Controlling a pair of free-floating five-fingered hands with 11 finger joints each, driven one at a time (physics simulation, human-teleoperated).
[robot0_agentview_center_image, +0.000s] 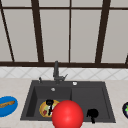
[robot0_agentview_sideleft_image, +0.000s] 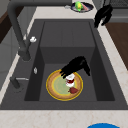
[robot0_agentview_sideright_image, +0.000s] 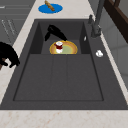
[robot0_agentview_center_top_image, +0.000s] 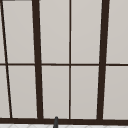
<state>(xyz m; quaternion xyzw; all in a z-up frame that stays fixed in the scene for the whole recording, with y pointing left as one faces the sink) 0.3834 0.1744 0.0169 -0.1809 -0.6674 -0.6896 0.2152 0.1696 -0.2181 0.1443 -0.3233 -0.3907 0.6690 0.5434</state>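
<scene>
Count: one window (robot0_agentview_center_top_image: 70, 60) with dark bars, one dark sink (robot0_agentview_center_image: 90, 100) with a deep basin and a flat drainer half, one faucet (robot0_agentview_center_image: 56, 71), one red ball (robot0_agentview_center_image: 67, 115), three plates, one small cup, two hands.

Surface: pale stone-look counter (robot0_agentview_center_image: 15, 85) around the sink, tiled strip behind it, window above. Simulated kitchen.

Red ball: large in the front view, at 6 o'clock of the sink, covering its front rim.

Plates: yellow-rimmed plate (robot0_agentview_sideleft_image: 53, 86) on the basin floor, with a red bit on it at 8 o'clock. Blue plate (robot0_agentview_center_image: 7, 106) on the counter at 9 o'clock of the sink, carrying a brown stick-like item (robot0_agentview_center_image: 7, 103). Dark plate (robot0_agentview_sideleft_image: 81, 6) with green and red food at 3 o'clock of the sink in the front view.

Cup: small white-and-red cup (robot0_agentview_sideleft_image: 70, 80) stands on the yellow-rimmed plate.

Left hand (robot0_agentview_sideleft_image: 75, 65): above the basin, fingers curled downward, tips at the cup's rim; cannot tell whether they grip it.

Right hand (robot0_agentview_sideleft_image: 102, 15): idle in the air over the sink's front edge by the drainer half, fingers hanging relaxed, holding nothing.
</scene>
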